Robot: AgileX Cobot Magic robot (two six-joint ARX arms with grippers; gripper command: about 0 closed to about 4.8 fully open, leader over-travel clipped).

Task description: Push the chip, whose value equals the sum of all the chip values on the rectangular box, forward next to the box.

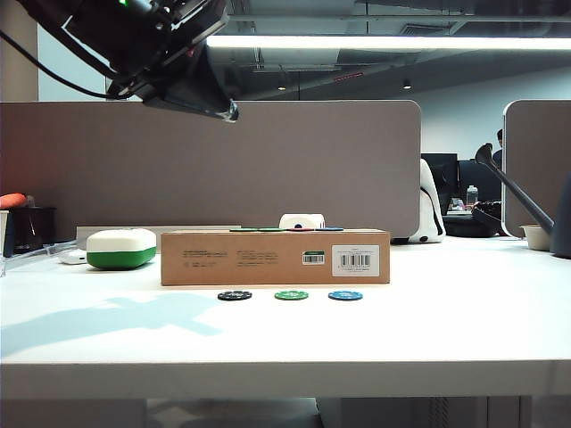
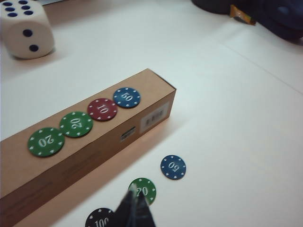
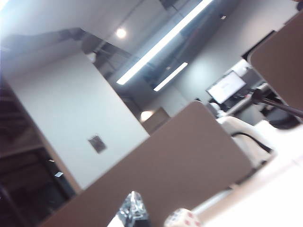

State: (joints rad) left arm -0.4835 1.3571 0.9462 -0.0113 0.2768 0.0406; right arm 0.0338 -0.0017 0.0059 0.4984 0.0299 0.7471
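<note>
White counter [image 1: 464, 330] carries brown cardboard rectangular box [image 1: 275, 257], long axis parallel to front edge. On box top, wrist view: chips 20, 20, 10, 50; sum 100. Three loose chips in row between box and front edge. Black chip [image 1: 235, 295] marked 100, left end of row, just beside green chip [image 1: 291, 294]; blue chip [image 1: 345, 295] right end.

Left claw [image 2: 137, 210] high over counter's left part, tips together, empty; black chip nearly beneath. Left arm nearer, by judgement. Right claw [image 3: 134, 210] off counter, pointing up; tips together, empty.
</note>
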